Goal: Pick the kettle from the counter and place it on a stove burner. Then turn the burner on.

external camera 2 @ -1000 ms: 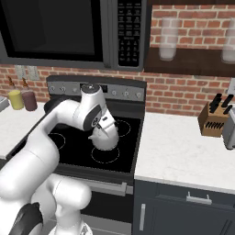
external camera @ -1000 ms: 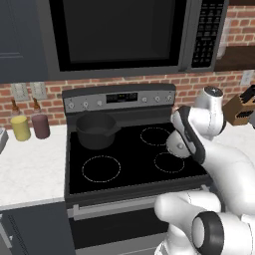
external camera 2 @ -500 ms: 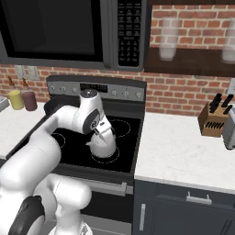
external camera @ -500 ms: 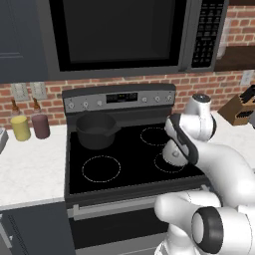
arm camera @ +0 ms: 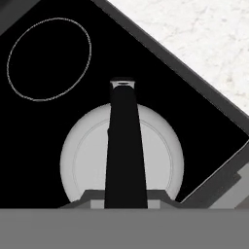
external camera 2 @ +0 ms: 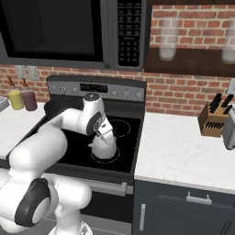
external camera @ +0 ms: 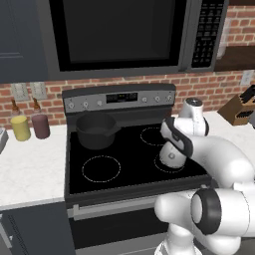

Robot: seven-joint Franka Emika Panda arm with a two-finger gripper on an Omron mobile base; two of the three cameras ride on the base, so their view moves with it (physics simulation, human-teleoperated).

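Small silvery-white dome kettle [external camera 2: 103, 148] is held just above glossy black glass cooktop [external camera: 124, 167], front right dashed burner ring [external camera: 172, 164]. Fingers [arm camera: 124, 197] clamped on its dark arched handle [arm camera: 124, 146]. White marbled counter [external camera 2: 183, 153] adjoins.

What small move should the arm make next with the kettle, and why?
Probably keep lowering it onto the burner, gripper shut. The kettle sits low over the front right burner on the black cooktop, with the gripper shut on its handle. Whether its base already touches the glass is unclear, so ease down first if needed.
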